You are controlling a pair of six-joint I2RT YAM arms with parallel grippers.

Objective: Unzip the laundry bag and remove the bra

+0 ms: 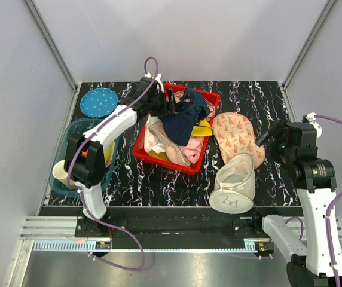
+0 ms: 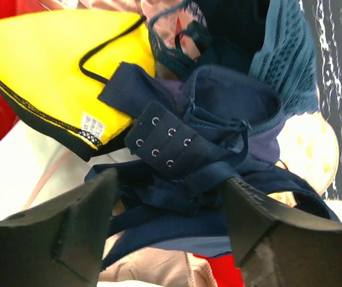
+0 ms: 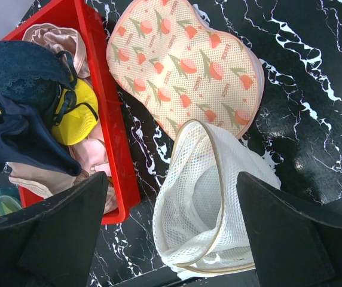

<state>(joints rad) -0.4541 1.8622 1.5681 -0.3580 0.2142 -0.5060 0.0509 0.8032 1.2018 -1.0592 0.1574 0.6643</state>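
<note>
The navy-blue bra [image 1: 182, 123] lies on top of the clothes in the red bin [image 1: 162, 162]. My left gripper [image 1: 170, 107] is over the bin's far side, open. In the left wrist view its jaws [image 2: 168, 191] stand wide apart, with the bra's navy straps and hook band [image 2: 165, 140] between and beyond them. The cream mesh laundry bag [image 1: 235, 182] lies on the table right of the bin, its mouth open, nothing visible inside [image 3: 219, 197]. My right gripper [image 1: 264, 136] hovers above it, open and empty [image 3: 171, 179].
A peach oval pad [image 1: 237, 136] lies just behind the laundry bag. Pale pink and white garments [image 1: 174, 149] fill the bin under the bra. A teal tub [image 1: 75, 128] holding a cup [image 1: 60, 172] and a blue dotted plate [image 1: 98, 101] are at the left.
</note>
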